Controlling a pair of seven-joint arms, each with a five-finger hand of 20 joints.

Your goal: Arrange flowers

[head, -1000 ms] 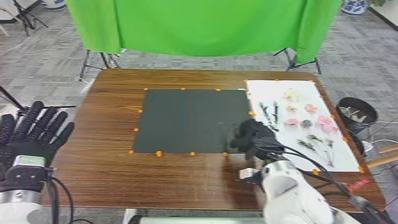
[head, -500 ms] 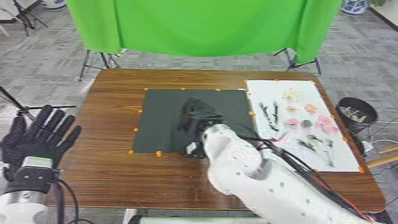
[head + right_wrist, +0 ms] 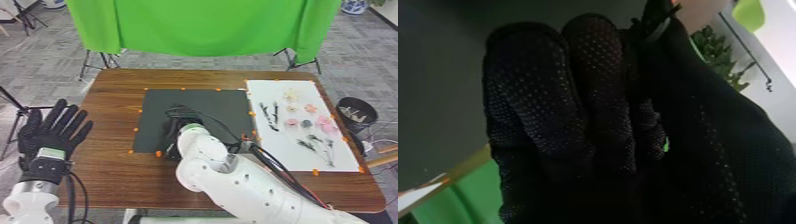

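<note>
Two black-gloved robot hands are over or beside the brown wooden table [image 3: 107,185]. Since the earlier frames, our left hand [image 3: 49,135] has edged toward the table, and our right hand [image 3: 173,135] has gone from the near inner edge of the white rectangular sheet [image 3: 266,87] to above the dark rectangular sheet [image 3: 226,107]. We have our left hand open, fingers straight and spread; our right is closed, but whether it is gripping something, we cannot tell. We count one of each sheet, one round grey-green bloom [image 3: 306,123] and several pale pink flowers [image 3: 324,122]; the dark slender twigs [image 3: 274,109] and feathery green sprigs [image 3: 306,145] overlap too much for us to count. All these lie on the white sheet, well to the right of our right hand. In the right wrist view, we see a thin dark stem [image 3: 753,57] against white beyond the glove. Farthest off hangs a bright green cloth [image 3: 204,25]
</note>
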